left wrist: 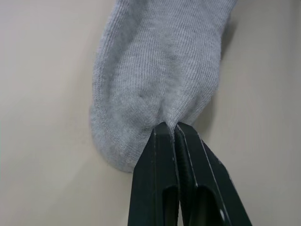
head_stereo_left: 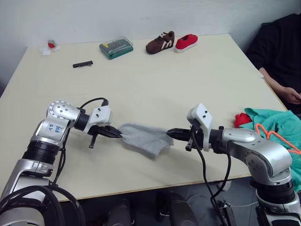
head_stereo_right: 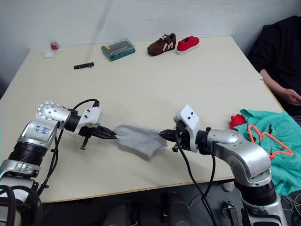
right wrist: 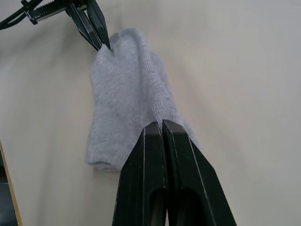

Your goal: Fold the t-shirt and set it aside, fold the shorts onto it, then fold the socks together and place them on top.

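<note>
Pinching socks, both end effectors clamped (opposite ends) | shorts right | shoes far

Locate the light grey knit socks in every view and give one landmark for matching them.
Left eye view: light grey knit socks lie low centre, stretched between both claws.
Right eye view: low centre.
Left wrist view: upper middle, pinched by the left claw.
Right wrist view: centre, pinched by the right claw.
Shared landmark: the pale tabletop.
</note>
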Available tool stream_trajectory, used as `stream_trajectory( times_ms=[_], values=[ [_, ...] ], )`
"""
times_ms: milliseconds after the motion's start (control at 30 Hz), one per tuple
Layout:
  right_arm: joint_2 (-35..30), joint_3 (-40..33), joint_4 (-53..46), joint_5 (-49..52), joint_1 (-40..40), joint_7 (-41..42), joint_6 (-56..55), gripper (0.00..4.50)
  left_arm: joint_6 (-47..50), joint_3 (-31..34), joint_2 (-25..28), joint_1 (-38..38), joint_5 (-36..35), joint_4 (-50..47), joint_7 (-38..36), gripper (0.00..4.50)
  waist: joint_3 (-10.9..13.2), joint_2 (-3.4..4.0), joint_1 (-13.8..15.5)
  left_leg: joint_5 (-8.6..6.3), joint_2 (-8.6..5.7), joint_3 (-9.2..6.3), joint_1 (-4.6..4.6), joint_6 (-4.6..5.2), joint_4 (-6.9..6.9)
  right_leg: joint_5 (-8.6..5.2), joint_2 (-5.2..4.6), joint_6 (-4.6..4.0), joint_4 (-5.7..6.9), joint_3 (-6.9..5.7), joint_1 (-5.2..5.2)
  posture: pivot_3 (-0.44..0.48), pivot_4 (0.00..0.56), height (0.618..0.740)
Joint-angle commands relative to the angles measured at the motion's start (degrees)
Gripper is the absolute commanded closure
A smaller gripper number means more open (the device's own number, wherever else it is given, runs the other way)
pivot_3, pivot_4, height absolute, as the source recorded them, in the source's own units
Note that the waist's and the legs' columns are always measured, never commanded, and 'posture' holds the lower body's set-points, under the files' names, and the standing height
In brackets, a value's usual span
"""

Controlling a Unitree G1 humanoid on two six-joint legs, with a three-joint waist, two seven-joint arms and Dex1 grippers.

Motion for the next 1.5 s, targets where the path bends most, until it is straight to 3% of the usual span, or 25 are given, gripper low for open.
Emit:
stream_trajectory(
  times_ms=[33,267,367,433,533,700,867,967,1133,1200,1333,1500],
  values=[
    [-0.5,1.4,-0.1,-0.8,1.1,-0.4,-3.0,4.45,-4.4,-0.4,-0.5,-1.0,2.3,3.0,1.0,4.5,0.0,0.0,0.0,0.0,0.0,0.0,0.0,0.0,0.0,0.0,0.0,0.0,0.0,0.0,0.0,0.0,0.15,0.74],
    [-0.2,4.2,3.1,-3.3,2.0,-1.4,-6.2,4.45,-8.1,-0.9,-2.3,-2.5,4.5,8.0,1.6,4.5,0.0,-0.01,0.0,0.0,-0.01,0.01,-0.01,0.01,0.04,0.0,-0.01,0.01,0.01,0.0,0.0,0.0,0.15,0.74],
    [-0.2,4.5,3.7,-4.0,2.3,-2.0,-7.5,4.45,-5.6,-0.2,-2.8,-2.6,3.4,7.6,1.1,4.5,0.0,-0.01,0.0,0.0,-0.01,0.02,0.0,0.01,0.03,0.0,0.0,0.01,0.01,0.0,0.0,0.0,0.15,0.74],
    [-0.1,4.2,3.6,-3.8,2.2,-2.1,-7.8,4.5,-3.9,0.4,-2.5,-2.5,2.5,6.7,0.7,4.04,0.0,-0.01,0.0,0.0,0.0,0.02,0.0,0.0,0.03,0.0,0.0,0.01,0.02,-0.01,0.0,0.0,0.15,0.74],
    [-0.1,3.0,2.4,-2.8,2.1,-1.9,-7.7,3.86,-0.1,1.7,-1.0,-1.8,0.4,3.9,-1.4,3.28,0.0,-0.01,0.0,0.0,0.0,0.02,0.0,0.0,0.04,0.0,0.0,0.01,0.02,0.0,0.0,0.0,0.15,0.74],
    [-1.0,0.0,0.1,-0.3,1.3,-1.2,-8.0,2.1,7.6,5.5,1.4,-1.0,-4.3,-2.6,-2.0,1.68,0.0,-0.01,0.0,0.01,0.01,0.01,0.0,0.0,0.03,0.0,0.01,0.01,0.02,0.0,0.0,0.0,0.15,0.74],
    [-1.6,-1.7,-2.3,2.6,0.5,0.1,-8.4,2.1,19.8,9.8,1.5,-1.7,-11.2,-7.7,-0.6,1.68,0.0,-0.02,0.0,0.01,0.0,-0.02,-0.01,0.0,0.05,0.0,0.0,0.01,0.02,0.0,0.01,0.0,0.15,0.74],
    [-0.2,-0.4,-1.7,2.4,-0.6,-0.9,-8.6,2.76,25.1,10.1,-0.2,-1.7,-14.0,-10.6,0.8,2.3,0.0,-0.01,0.0,0.01,0.01,-0.03,0.0,-0.01,0.05,0.0,0.01,0.01,0.04,0.01,0.02,0.0,0.15,0.74],
    [-2.4,11.8,2.2,-9.6,-1.9,1.0,-18.6,4.5,19.6,4.3,-4.0,0.8,-9.5,-11.8,2.5,3.88,0.0,-0.01,0.0,0.01,-0.02,-0.01,0.02,-0.01,0.06,0.0,0.01,0.01,0.04,0.03,0.02,0.0,0.15,0.74],
    [-0.1,14.4,5.2,-11.3,-3.1,0.4,-19.9,4.5,15.2,1.4,-5.9,1.3,-6.1,-9.2,3.9,4.46,0.0,-0.02,0.0,0.01,-0.02,0.0,0.01,-0.02,0.07,0.0,0.01,0.01,0.04,0.03,0.02,0.0,0.15,0.74],
    [2.4,19.3,9.9,-14.8,-5.5,1.9,-22.3,4.5,8.2,-3.0,-8.8,1.2,-0.1,-3.7,6.8,4.46,0.0,-0.02,-0.1,0.02,0.01,0.03,0.01,-0.03,0.17,0.0,0.03,0.01,0.14,0.05,0.0,0.0,0.15,0.74],
    [1.0,22.7,13.8,-20.1,-4.9,3.0,-25.7,4.5,2.5,-5.3,-10.0,-0.1,6.5,2.5,12.9,4.46,0.0,-0.04,0.1,0.0,0.0,0.01,0.01,0.01,0.23,0.0,-0.01,0.01,0.14,0.04,0.04,0.0,0.15,0.74]
  ],
)
